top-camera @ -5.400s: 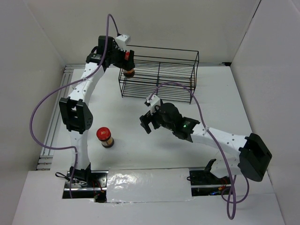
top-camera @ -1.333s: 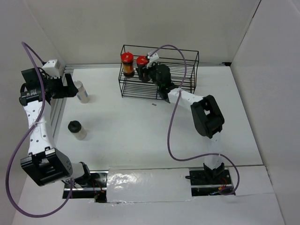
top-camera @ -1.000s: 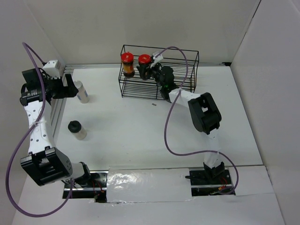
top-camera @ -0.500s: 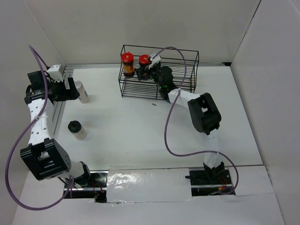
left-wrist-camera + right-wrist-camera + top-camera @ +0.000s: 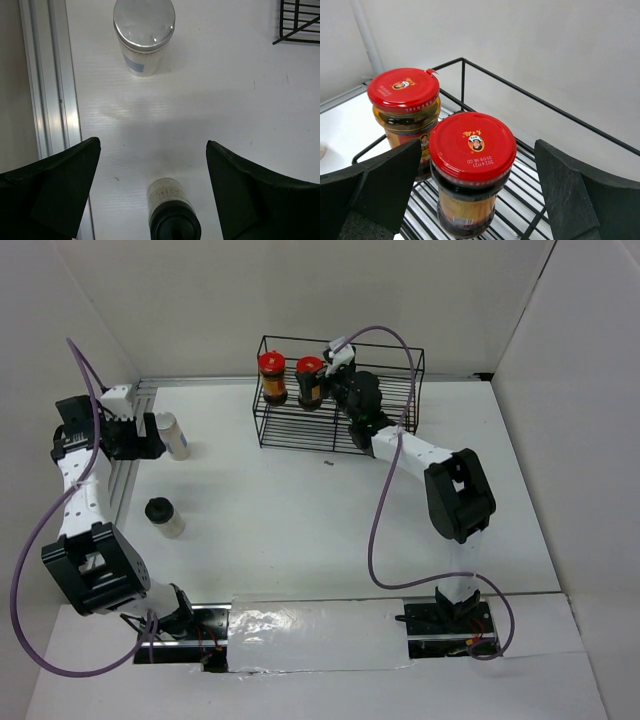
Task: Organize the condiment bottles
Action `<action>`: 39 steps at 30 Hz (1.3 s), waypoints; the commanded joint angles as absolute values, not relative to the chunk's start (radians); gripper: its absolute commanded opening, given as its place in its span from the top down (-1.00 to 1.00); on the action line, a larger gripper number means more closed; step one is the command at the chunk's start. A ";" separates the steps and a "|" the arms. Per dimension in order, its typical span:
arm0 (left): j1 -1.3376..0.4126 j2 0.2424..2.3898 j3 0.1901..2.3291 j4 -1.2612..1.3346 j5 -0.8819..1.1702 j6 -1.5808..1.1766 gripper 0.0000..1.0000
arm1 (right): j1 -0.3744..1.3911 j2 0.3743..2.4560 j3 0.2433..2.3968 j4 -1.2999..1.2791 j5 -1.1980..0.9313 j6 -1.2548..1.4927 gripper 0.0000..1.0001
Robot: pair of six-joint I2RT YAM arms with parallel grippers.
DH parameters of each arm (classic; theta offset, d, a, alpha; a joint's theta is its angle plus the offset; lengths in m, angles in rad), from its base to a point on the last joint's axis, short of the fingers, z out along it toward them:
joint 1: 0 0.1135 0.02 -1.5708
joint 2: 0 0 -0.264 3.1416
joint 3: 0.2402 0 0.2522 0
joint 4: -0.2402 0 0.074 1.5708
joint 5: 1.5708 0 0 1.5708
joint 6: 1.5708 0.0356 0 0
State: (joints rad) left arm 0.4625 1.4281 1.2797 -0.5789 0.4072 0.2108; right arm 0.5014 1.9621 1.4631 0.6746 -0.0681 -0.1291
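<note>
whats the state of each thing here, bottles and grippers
left jar: upright in rack, lid on
right jar: upright in rack, lid on
white bottle: upright on table, capped
black-cap bottle: upright on table, capped
left gripper: open, empty
right gripper: open, empty

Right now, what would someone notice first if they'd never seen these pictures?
Probably the two red-lidded jars, side by side at the left end of the black wire rack at the far side of the table. The open right gripper straddles the right-hand one. At left, the white bottle and black-capped bottle stand apart beneath the open left gripper.
</note>
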 commanded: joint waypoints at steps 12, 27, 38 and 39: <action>0.449 1.594 1.080 -0.011 0.469 0.370 -0.99 | 0.514 1.680 1.310 0.690 -0.112 -0.192 -1.00; 0.479 1.791 1.026 0.313 0.695 0.411 -0.99 | 0.545 1.534 1.206 0.655 -0.092 -0.298 -1.00; 0.443 1.914 1.106 0.359 0.675 0.430 -0.99 | 0.554 1.514 1.215 0.609 -0.068 -0.348 -1.00; 0.442 1.922 1.115 0.359 0.675 0.428 -0.99 | 0.557 1.514 1.218 0.606 -0.067 -0.350 -1.00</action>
State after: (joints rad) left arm 0.4492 1.8904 1.0695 0.2810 0.6472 0.3973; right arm 0.5423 1.5536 1.2087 0.6331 -0.0845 -0.3210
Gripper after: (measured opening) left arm 0.993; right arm 0.998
